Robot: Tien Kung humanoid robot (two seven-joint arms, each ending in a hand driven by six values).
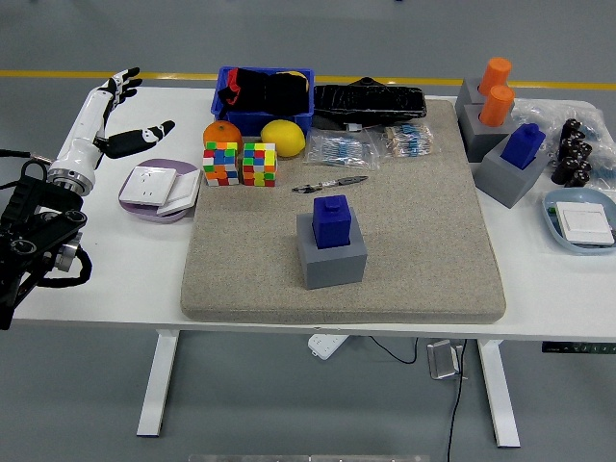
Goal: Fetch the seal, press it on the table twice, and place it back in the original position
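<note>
The blue seal sits in its gray holder in the middle of the mat on the surface. A pen lies just behind it, and two cubes, an orange and a lemon sit farther back. The left robot hand is far off at the left, fingers spread, holding nothing.

Blue seal upright in grey holder
</note>
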